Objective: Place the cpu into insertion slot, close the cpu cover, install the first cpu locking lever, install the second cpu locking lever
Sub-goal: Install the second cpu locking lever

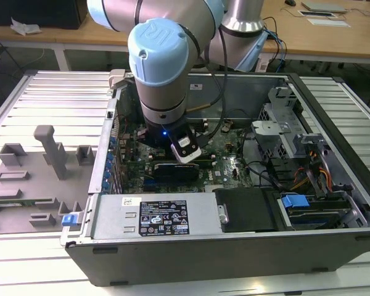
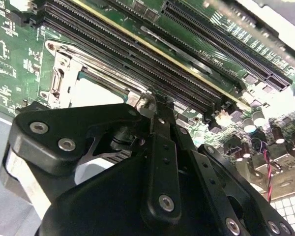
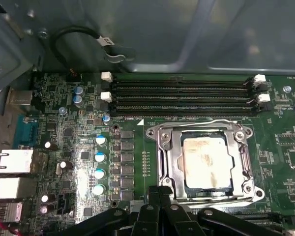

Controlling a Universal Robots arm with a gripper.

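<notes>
Sitting in the insertion slot (image 3: 206, 162): the cpu (image 3: 207, 162).

The exterior view looks down from in front of the open computer case (image 1: 246, 203), taking in the whole bench (image 1: 43, 98). Both wrist views sit close above the motherboard (image 3: 64, 147), sharing the insertion slot (image 3: 206, 162) and RAM slots (image 2: 152, 54).
</notes>
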